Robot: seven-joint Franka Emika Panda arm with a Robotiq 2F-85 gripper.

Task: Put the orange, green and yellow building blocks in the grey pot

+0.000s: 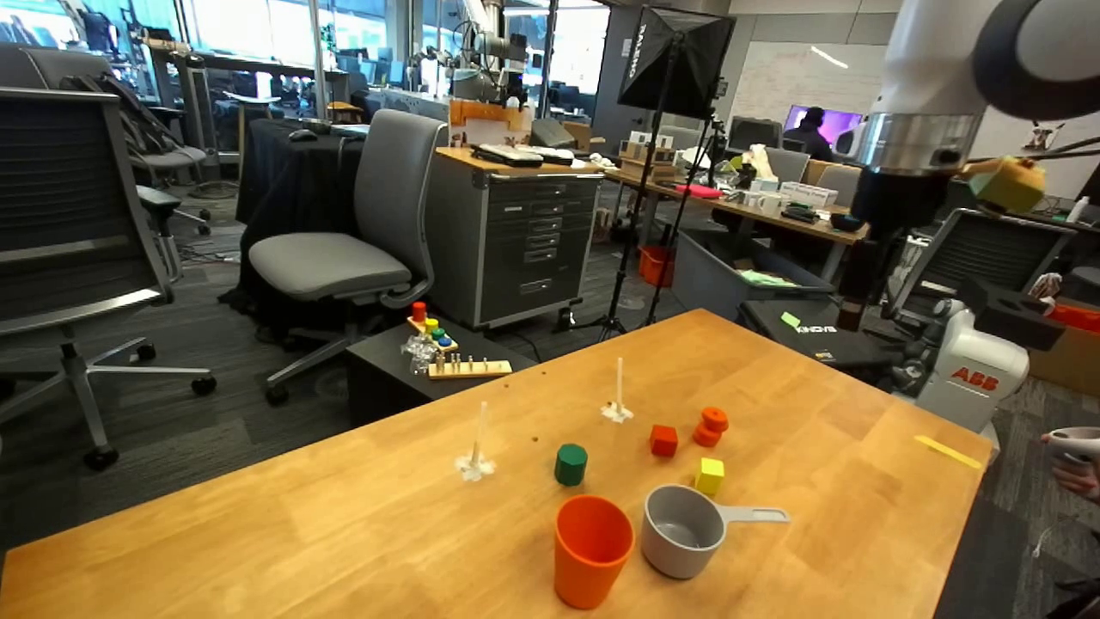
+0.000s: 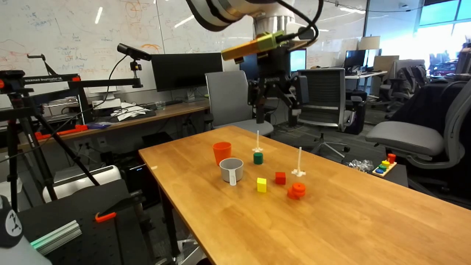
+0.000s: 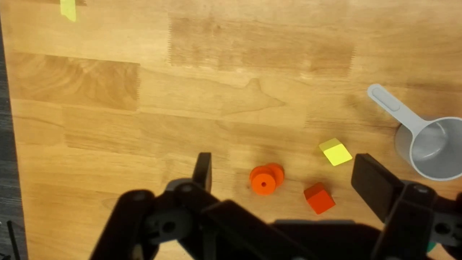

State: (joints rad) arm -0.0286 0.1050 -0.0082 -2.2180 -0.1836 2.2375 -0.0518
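White arm (image 1: 924,73) poised high above the wooden table (image 2: 331,221) aims its pincer (image 2: 276,117) downward, spread wide and gripping nothing.

The table (image 1: 344,516) I'm working over is wood, smooth with visible grain and a soft sheen (love those zigzag joints (image 3: 169,39) in the wrist view). Grey pot (image 3: 436,148) looks like smooth plastic, slightly shiny inside. Orange cup (image 2: 222,155) reads as matt plastic. Yellow block (image 3: 337,153), green block (image 1: 571,465) and orange blocks (image 3: 263,180) all look smooth; can't tell painted wood from plastic from here. My gripper (image 2: 276,119) looks matt, the wrist collar (image 1: 918,142) shiny metal.
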